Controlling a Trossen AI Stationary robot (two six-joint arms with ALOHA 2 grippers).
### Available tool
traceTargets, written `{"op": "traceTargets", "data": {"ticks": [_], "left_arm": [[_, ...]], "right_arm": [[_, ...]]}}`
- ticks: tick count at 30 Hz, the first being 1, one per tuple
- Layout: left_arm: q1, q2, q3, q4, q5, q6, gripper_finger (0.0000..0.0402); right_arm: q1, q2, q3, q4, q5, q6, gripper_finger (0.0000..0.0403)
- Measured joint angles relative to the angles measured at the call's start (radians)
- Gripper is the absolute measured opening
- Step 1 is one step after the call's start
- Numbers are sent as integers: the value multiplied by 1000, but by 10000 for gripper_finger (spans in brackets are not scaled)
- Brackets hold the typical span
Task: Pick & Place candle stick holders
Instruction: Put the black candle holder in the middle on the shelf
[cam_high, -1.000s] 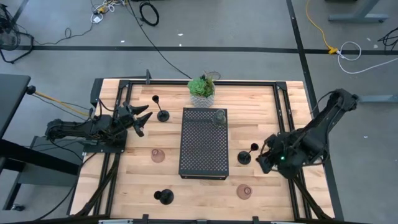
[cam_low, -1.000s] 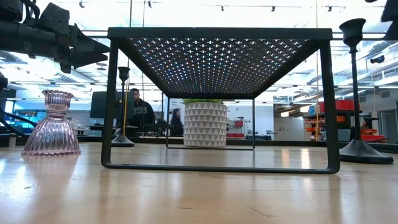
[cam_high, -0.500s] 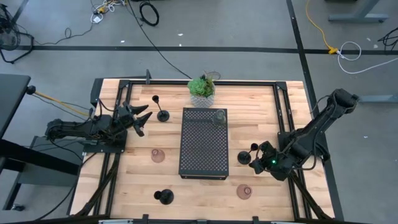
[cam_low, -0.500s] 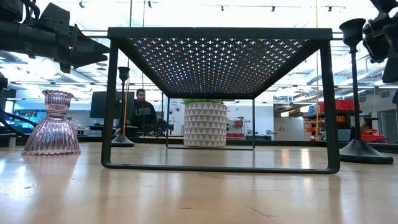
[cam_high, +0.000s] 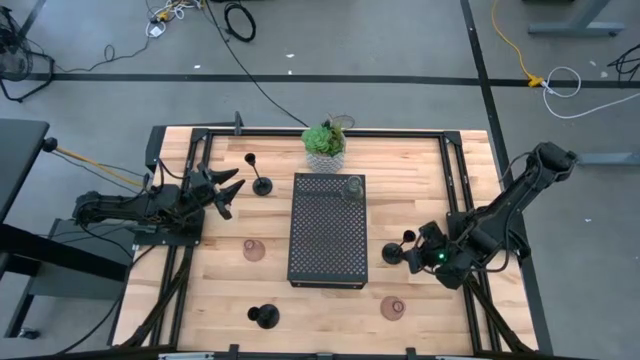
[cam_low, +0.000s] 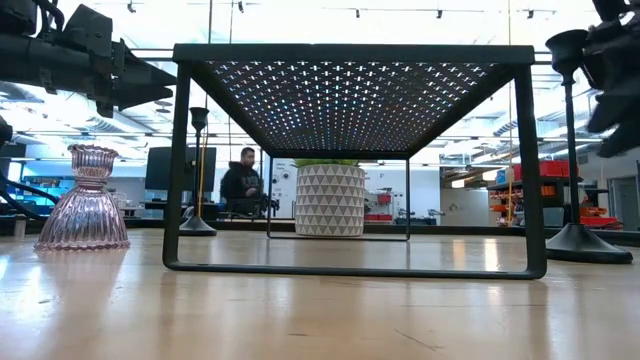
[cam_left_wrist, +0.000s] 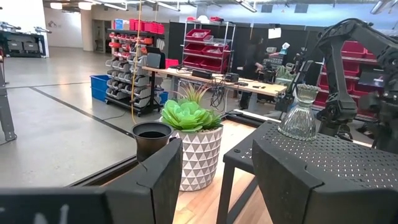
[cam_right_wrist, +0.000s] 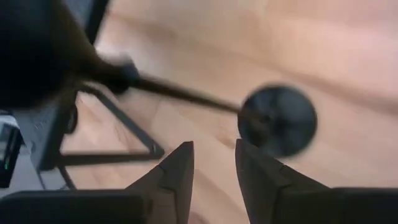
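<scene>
A black thin-stemmed holder (cam_high: 395, 252) stands on its round base right of the black perforated tray (cam_high: 328, 240). My right gripper (cam_high: 420, 257) hovers just right of its top, open and pointing down. In the right wrist view the fingers (cam_right_wrist: 214, 163) are apart, with the holder's base (cam_right_wrist: 278, 120) beyond them. My left gripper (cam_high: 226, 188) waits open at the left, near a second black holder (cam_high: 261, 185). A third black holder (cam_high: 266, 317) stands near the front edge. Two pinkish cups (cam_high: 254, 249) (cam_high: 392, 307) stand on the table. A clear cup (cam_high: 353, 188) stands on the tray.
A green potted plant (cam_high: 325, 145) stands behind the tray at the far edge. Black rails (cam_high: 455, 190) run along the table's sides. In the low view a person (cam_low: 240, 185) shows in the room beyond the table.
My right gripper has moved toward the table's left edge, up to the top of the black holder right of the tray. In the low view it has come in from the right edge beside the holder's top. The holder has stayed in place.
</scene>
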Motion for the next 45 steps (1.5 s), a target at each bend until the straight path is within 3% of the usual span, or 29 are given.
{"op": "traceTargets", "data": {"ticks": [7,12,17,19,23,31,35,39,45], "left_arm": [[0,0,0,0,0,0,197],[0,0,0,0,0,0,197],[0,0,0,0,0,0,197],[0,0,0,0,0,0,197],[0,0,0,0,0,0,197],[0,0,0,1,0,-4,197],[0,0,0,13,0,-24,197],[0,0,0,57,11,-89,197],[0,0,0,172,-4,-91,197]], "right_arm": [[-2,-1,0,-20,145,-38,112],[-33,-1,0,18,217,-178,111],[-93,0,0,40,234,-277,107],[-118,4,0,45,234,-280,90],[-154,10,0,49,233,-341,16],[-220,-11,29,14,225,-408,5],[-252,-63,149,-158,213,-473,4],[-291,-99,358,-323,222,-609,2],[-368,-62,701,-308,224,-998,2]]}}
